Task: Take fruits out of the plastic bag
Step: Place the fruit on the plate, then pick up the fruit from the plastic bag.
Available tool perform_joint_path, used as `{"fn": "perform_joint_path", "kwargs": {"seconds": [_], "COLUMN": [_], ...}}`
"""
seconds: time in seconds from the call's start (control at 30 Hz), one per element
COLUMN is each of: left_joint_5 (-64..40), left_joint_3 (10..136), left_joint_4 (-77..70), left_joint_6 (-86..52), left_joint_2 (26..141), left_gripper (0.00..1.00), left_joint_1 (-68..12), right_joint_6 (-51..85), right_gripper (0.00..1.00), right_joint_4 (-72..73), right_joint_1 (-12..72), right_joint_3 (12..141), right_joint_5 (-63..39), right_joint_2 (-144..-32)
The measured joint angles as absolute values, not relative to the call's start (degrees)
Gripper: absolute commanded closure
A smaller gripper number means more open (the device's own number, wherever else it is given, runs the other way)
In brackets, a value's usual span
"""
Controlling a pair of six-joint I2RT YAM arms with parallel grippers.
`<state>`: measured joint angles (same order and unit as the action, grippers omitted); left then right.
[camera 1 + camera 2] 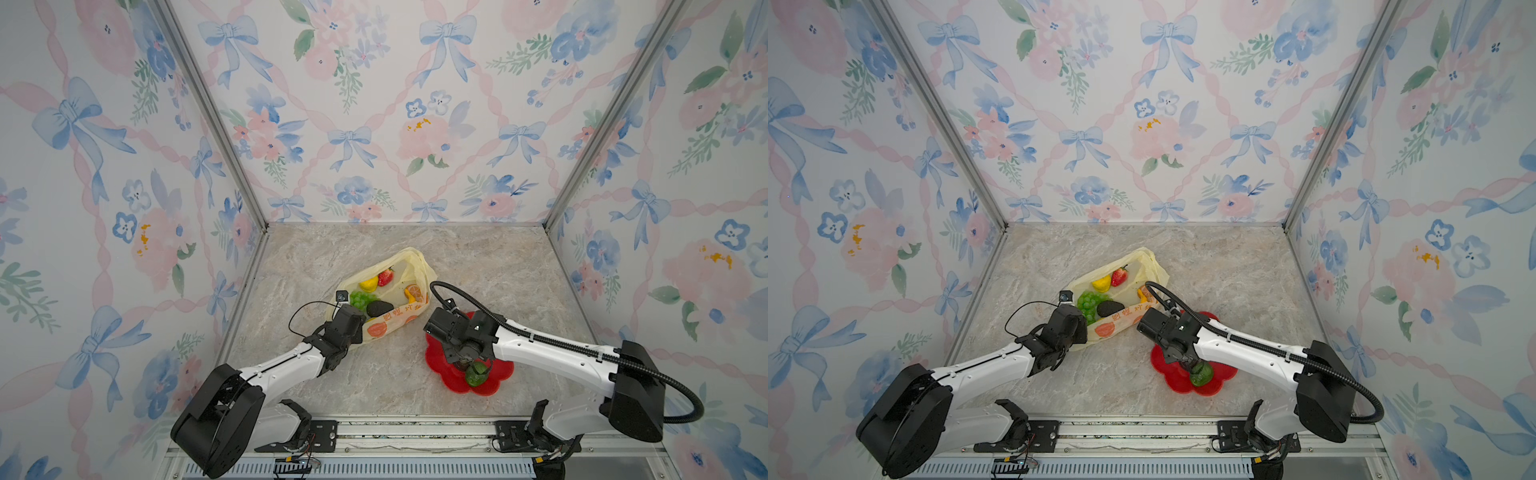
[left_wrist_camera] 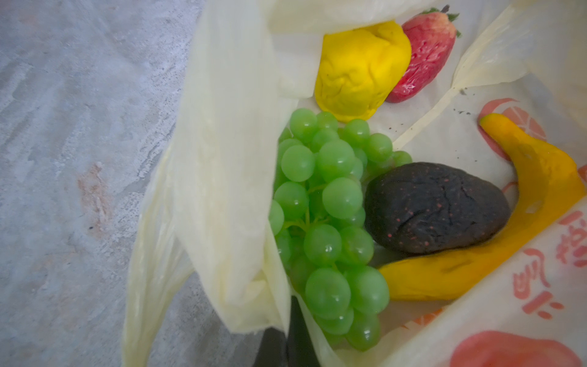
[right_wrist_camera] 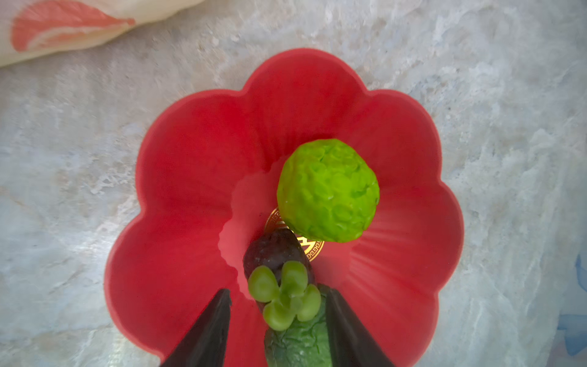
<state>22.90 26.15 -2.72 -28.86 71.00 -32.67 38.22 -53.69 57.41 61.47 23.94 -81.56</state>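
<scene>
The right pincer (image 3: 276, 290) is spread, and a dark green fruit (image 3: 298, 346) lies between its jaws on the red plate (image 3: 190, 165). The plastic bag (image 2: 222, 174) is clenched at its rim by the left pincer (image 2: 286, 333) — other fruits (image 2: 324, 222) are seen inside.

**Fruits partly out of the plastic bag (image 1: 409, 259)**

Pale yellow with orange prints, it lies slumped and open, its rim pinched in the left tool (image 2: 282, 321). Just ahead of that tool sit a green grape bunch (image 2: 324, 222), a dark avocado (image 2: 435, 206) and a banana (image 2: 524, 222). Beyond them a yellow citrus (image 2: 359, 70) touches a strawberry (image 2: 422, 54). Between the right tool's (image 3: 276, 289) parted fingers lie a small grape cluster (image 3: 282, 295), a dark fruit (image 3: 270, 251) and a wrinkled green fruit (image 3: 298, 343). A bumpy green citrus (image 3: 327, 190) rests just ahead.
</scene>
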Motion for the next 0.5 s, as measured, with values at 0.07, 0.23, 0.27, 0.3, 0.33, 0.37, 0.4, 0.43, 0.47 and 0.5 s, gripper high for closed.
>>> {"fn": "perform_joint_path", "kwargs": {"seconds": [0.07, 0.23, 0.27, 0.3, 0.33, 0.37, 0.4, 0.43, 0.47, 0.5], "left_joint_5": [22.9, 22.9, 22.7, 22.7, 22.6, 22.5, 22.5, 22.2, 22.0, 21.8], "left_joint_3": [26.2, 26.2, 26.1, 26.0, 25.9, 25.8, 25.8, 25.7, 25.7, 25.7], "left_joint_4": [-2.7, -2.7, -2.7, -2.9, -3.0, -3.2, -3.2, -3.2, -3.1, -3.0], "left_joint_6": [-28.9, -28.9, -28.9, -28.9, -29.0, -29.1, -29.2, -29.2, -29.4, -29.6], "left_joint_2": [71.0, 70.8, 70.5, 70.0, 69.5, 69.1, 68.8, 68.6, 68.5, 68.5], "left_gripper": [1.00, 1.00, 1.00, 1.00, 1.00, 1.00, 1.00, 1.00, 1.00, 1.00], "left_joint_1": [-32.7, -32.9, -33.0, -33.0, -33.0, -33.0, -33.0, -33.0, -33.0, -33.0], "right_joint_6": [36.4, 32.0, 31.0, 29.5, 27.3, 24.8, 21.9, 18.9, 16.2, 13.2], "right_gripper": [0.47, 0.44, 0.42, 0.40, 0.39, 0.39, 0.38, 0.37, 0.37, 0.36], "right_joint_4": [-53.3, -49.6, -48.6, -47.2, -45.4, -43.9, -42.4, -41.3, -40.6, -39.7], "right_joint_1": [57.0, 55.4, 55.2, 55.0, 54.6, 54.1, 53.6, 53.1, 52.8, 52.4], "right_joint_3": [63.2, 68.1, 69.1, 70.4, 71.9, 73.4, 75.2, 77.3, 79.3, 81.9], "right_joint_5": [24.1, 23.9, 23.7, 23.0, 21.6, 20.0, 18.3, 17.0, 15.8, 14.5], "right_joint_2": [-81.0, -81.9, -82.5, -83.6, -85.0, -86.7, -89.0, -91.7, -94.2, -97.6]}}
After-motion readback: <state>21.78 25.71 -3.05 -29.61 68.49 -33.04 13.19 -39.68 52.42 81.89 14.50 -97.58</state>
